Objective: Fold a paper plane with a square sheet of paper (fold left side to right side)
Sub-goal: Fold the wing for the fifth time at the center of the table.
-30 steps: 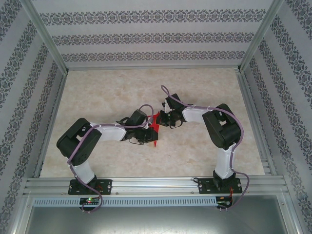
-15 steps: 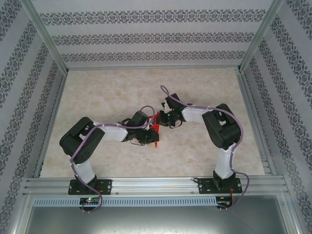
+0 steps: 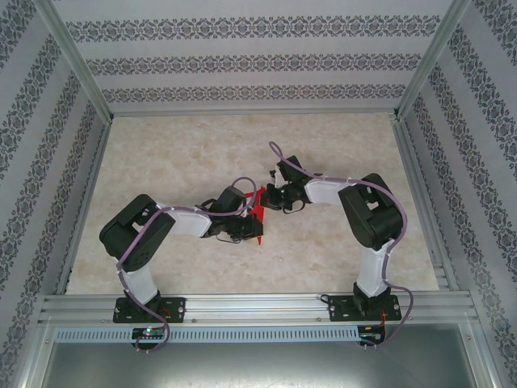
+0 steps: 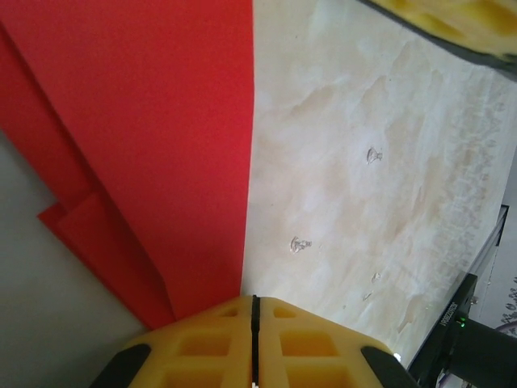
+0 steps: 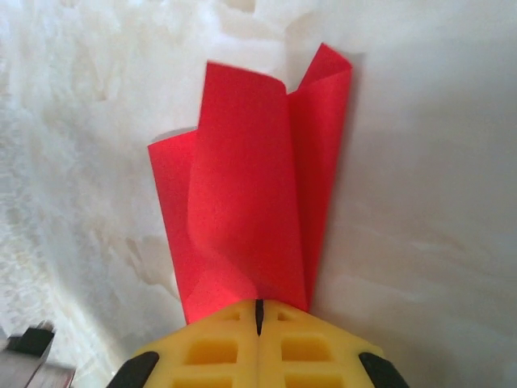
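Observation:
The square sheet of paper (image 3: 257, 215) is bright red and folded into a narrow strip with a pointed near end, at the table's middle between both grippers. My right gripper (image 3: 270, 199) is shut on its far end. In the right wrist view the sheet (image 5: 250, 202) runs out from the shut gripper (image 5: 258, 305), with its layers parted and curling. My left gripper (image 3: 247, 230) sits at the strip's left side near its point. In the left wrist view that gripper (image 4: 254, 301) is almost shut. The sheet's (image 4: 161, 121) straight edge ends just left of the seam, and I cannot tell whether it is pinched.
The marble-patterned tabletop (image 3: 178, 153) lies open around the arms. Patterned walls with metal posts (image 3: 77, 65) enclose it, and an aluminium rail (image 3: 258, 307) runs along the near edge. A black part of my right arm shows at the left wrist view's lower right.
The left jaws are closing the last small gap. Both grippers have shifted slightly toward the near right, and the red sheet has stayed between them.

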